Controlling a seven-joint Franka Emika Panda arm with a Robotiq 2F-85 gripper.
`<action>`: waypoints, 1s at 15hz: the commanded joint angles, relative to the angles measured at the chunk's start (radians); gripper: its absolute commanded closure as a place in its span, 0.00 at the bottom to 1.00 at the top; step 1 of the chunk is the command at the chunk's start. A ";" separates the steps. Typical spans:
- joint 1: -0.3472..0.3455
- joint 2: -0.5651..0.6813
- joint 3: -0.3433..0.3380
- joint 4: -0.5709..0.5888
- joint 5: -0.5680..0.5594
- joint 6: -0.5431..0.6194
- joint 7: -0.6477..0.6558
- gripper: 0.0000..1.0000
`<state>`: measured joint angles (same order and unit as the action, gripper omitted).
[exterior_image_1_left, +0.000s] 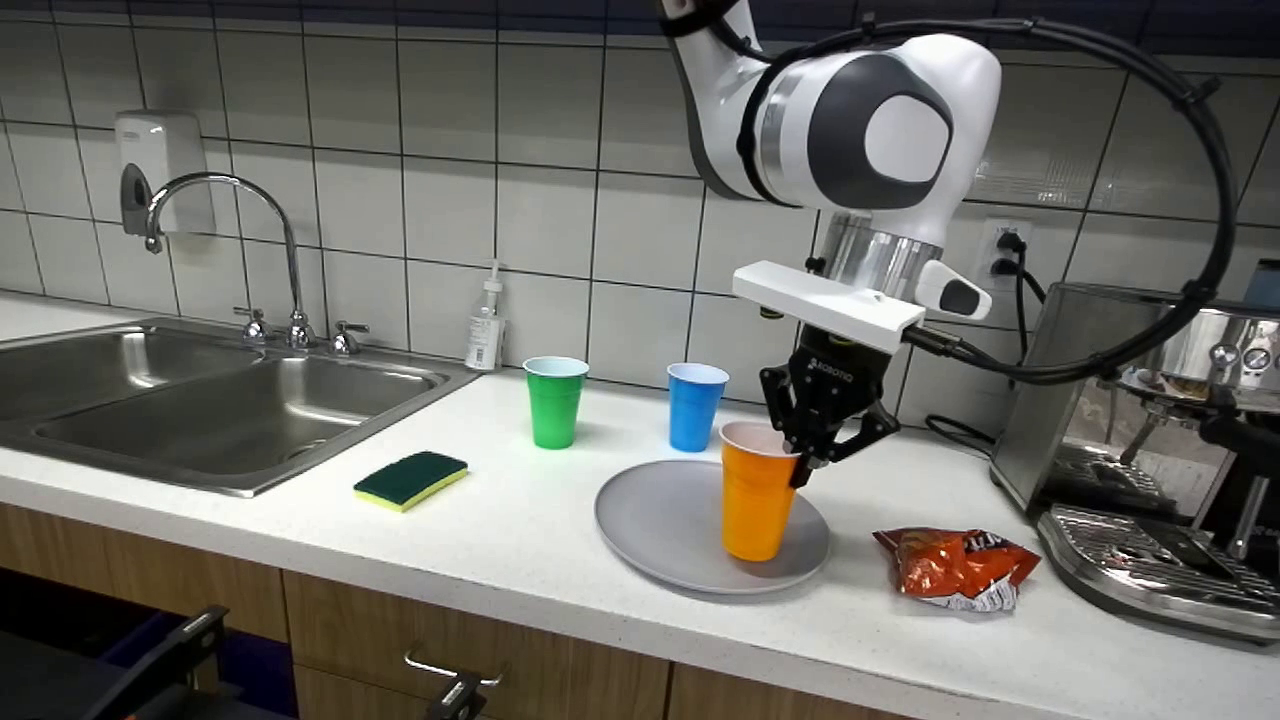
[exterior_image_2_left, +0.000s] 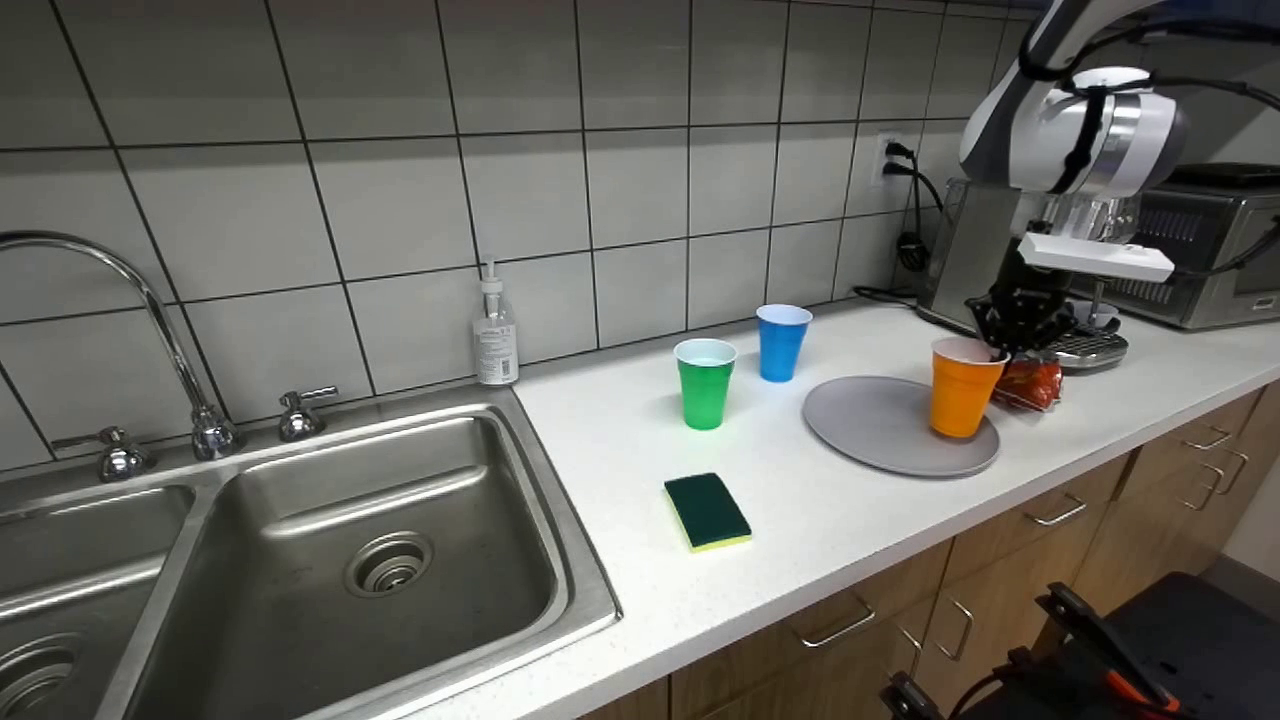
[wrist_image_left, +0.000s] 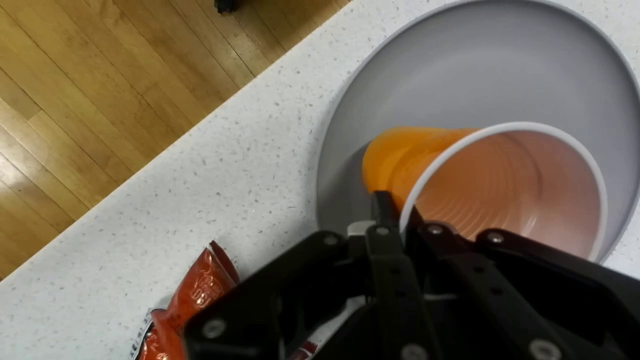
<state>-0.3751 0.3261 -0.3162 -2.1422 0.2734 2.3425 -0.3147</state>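
Gripper (wrist_image_left: 399, 216) pinches orange cup (exterior_image_1_left: 757, 495) by its rim over plate (exterior_image_1_left: 650, 520), base contact unclear: grasp apparently complete, release not performed.

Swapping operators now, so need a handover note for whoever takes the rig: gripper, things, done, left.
Gripper: shut on the orange cup at its rim, one finger inside, one outside.
Things: orange cup roughly upright over the gray plate; can't tell if its base touches. Green cup and blue cup stand off the plate; red snack bag lies beside it.
Done: orange cup gripped, over the plate.
Left: grip not yet released; I'd probably check base contact before opening.
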 joint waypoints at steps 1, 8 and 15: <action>-0.025 0.011 0.022 0.025 -0.017 -0.029 0.023 0.99; -0.018 0.008 0.028 0.021 -0.030 -0.030 0.024 0.53; -0.019 -0.015 0.036 0.032 -0.030 -0.037 0.016 0.01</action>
<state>-0.3761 0.3337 -0.2982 -2.1290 0.2672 2.3425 -0.3148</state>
